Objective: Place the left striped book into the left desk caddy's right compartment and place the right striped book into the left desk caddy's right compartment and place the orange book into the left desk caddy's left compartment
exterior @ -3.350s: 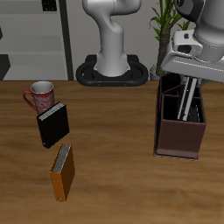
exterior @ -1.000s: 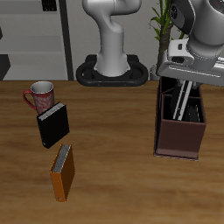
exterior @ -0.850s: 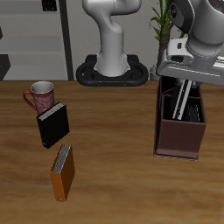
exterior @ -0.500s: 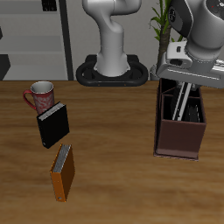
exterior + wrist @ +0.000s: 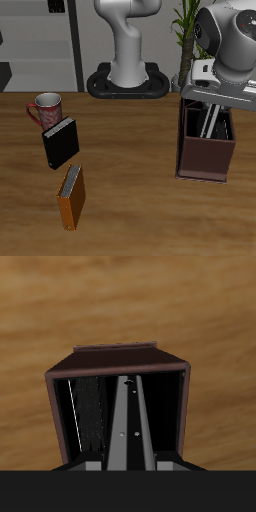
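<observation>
The orange book (image 5: 71, 197) – plain cover, grey page edge – lies flat on the table (image 5: 130, 190); only the wrist view shows striped books inside the left desk caddy (image 5: 118, 355) – pincer grip unclear.

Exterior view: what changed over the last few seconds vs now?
The arm's wrist and hand moved lower above the left desk caddy. A striped book stands in the caddy; which one cannot be told. No grasp is visible now. The orange book, black book and mug stayed put.
</observation>
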